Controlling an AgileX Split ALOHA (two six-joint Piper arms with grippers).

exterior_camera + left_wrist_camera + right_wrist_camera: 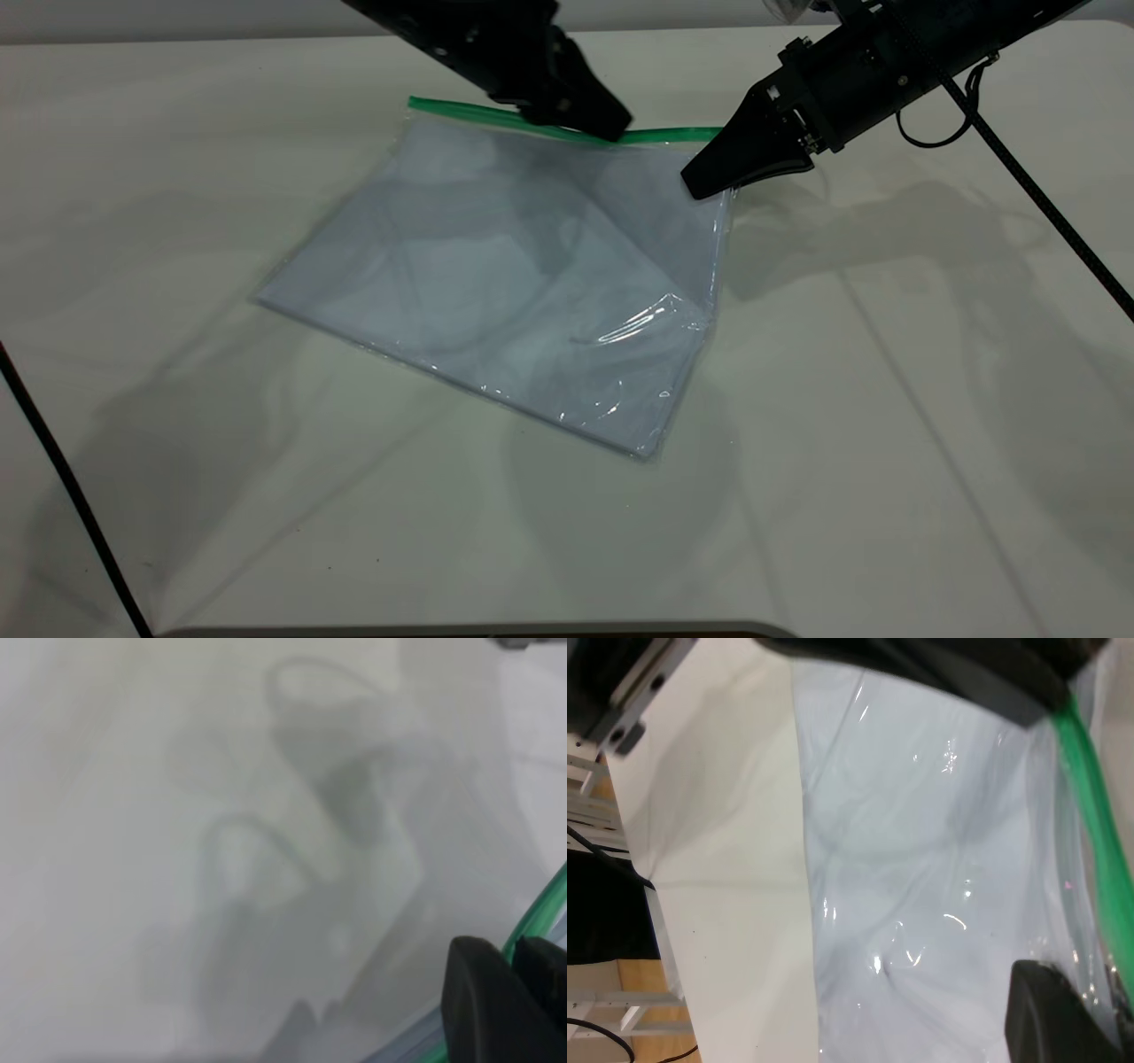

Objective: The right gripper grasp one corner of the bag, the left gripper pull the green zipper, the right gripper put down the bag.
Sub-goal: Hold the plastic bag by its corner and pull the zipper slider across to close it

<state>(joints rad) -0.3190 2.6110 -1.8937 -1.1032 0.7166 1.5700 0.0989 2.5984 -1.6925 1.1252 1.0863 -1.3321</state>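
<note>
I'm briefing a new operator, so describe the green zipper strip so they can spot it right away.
On the white table lies a large clear plastic bag holding white paper. The green zipper is the narrow bright green strip along its far long edge, under the all-black left gripper. It is the only coloured part.

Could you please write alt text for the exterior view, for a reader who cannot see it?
A clear bag holding white sheets lies on a white table, its far right side slightly raised. The right gripper is closed on the corner of the bag where the green zipper ends. The left gripper pinches the zipper partway along.
</note>
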